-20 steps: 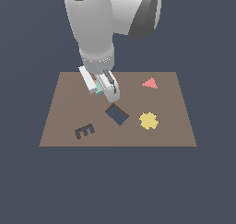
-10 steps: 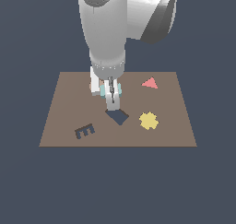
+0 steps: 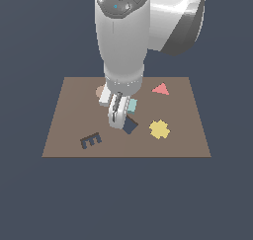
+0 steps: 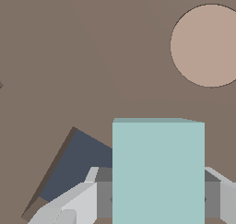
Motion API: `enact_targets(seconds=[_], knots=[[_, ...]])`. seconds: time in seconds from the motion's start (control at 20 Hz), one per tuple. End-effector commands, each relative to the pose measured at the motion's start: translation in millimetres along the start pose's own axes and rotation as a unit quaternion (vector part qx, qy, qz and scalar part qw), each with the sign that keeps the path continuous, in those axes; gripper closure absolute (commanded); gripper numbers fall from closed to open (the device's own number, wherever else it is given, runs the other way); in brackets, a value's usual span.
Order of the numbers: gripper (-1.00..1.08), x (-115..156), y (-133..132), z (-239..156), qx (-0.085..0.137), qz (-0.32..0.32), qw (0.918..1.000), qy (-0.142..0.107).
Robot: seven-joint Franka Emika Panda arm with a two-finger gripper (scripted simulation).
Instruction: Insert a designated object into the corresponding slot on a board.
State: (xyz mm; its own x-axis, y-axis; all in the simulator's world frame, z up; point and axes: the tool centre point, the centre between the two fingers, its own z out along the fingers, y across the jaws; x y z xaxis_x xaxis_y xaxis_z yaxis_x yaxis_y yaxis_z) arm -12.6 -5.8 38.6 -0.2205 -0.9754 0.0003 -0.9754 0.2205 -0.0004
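My gripper is shut on the light teal rectangular block, the designated object. It hangs just above the flat brown board. In the wrist view the block fills the space between my two grey fingers. The dark navy tilted slot lies right beside and partly under the block, turned at an angle to it. In the exterior view the slot peeks out just beyond my fingertips, towards that view's right.
On the board lie a tan round disc close behind the gripper, a pink triangle at the back right, and a yellow star-like piece right of the slot. A dark comb-shaped recess sits near the front left.
The arm has carried the teal block from the back of the board towards its front, ending at the navy slot. The grip has stayed shut.
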Motion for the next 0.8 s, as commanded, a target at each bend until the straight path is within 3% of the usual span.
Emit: enact_targets(seconds=[0.0, 0.75], knots=[[1.08, -4.8, -8.0, -0.7, 0.000, 0.045, 0.9990, 0.000], [1.08, -14.8, -43.7, -1.7, 0.000, 0.221, 0.9753, 0.000]])
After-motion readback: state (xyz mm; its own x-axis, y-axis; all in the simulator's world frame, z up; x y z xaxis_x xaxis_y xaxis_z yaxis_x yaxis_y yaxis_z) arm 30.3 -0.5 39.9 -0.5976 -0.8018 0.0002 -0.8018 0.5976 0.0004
